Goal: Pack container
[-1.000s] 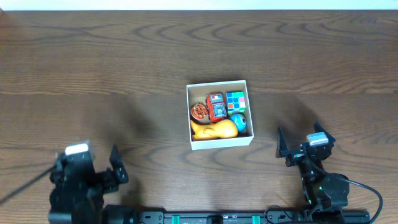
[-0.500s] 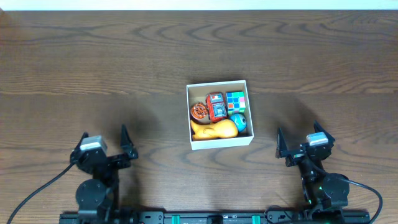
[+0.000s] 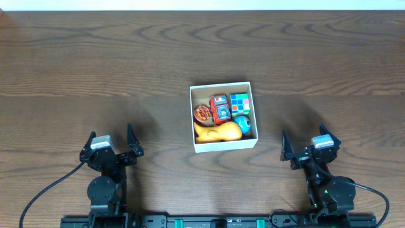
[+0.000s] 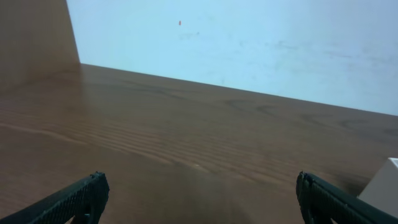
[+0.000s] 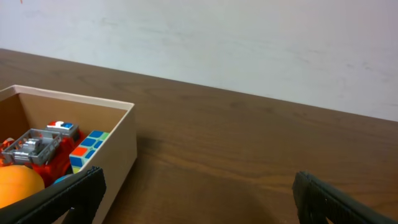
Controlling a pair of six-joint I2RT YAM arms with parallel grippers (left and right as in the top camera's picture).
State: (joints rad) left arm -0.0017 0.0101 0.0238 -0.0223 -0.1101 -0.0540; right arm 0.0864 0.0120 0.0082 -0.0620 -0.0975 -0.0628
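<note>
Jaws spread wide on both arms, nothing between them. The left gripper [image 3: 112, 137] hovers at the near-left of the table [image 3: 76, 63], and the right gripper [image 3: 304, 136] mirrors it at the near-right, each well apart from the container [image 3: 226, 145].

That container stands mid-table, square to the edge, with five toys inside. A colour cube [image 3: 240, 102] is in the far-right corner with a red toy [image 3: 219, 108] beside it and an orange disc [image 3: 202, 113] on the left. A blue ball [image 3: 243, 124] and a yellow-orange figure [image 3: 218, 132] lie along the near wall. No loose toy shows on the wood. The right wrist camera has the colour cube sitting below the rim. The left wrist camera catches only a white corner of the container at its right edge.

So the packing looks finished, and the step in hand reads as parking clear. Doing that well means both arms back, jaws open so nothing snags, and no sweep toward the container. It looks like light cardboard and would likely skid at a nudge. One last check is worth making: that nothing stands proud of the rim. From above, the yellow-orange figure's height against the near wall cannot be told for sure.
</note>
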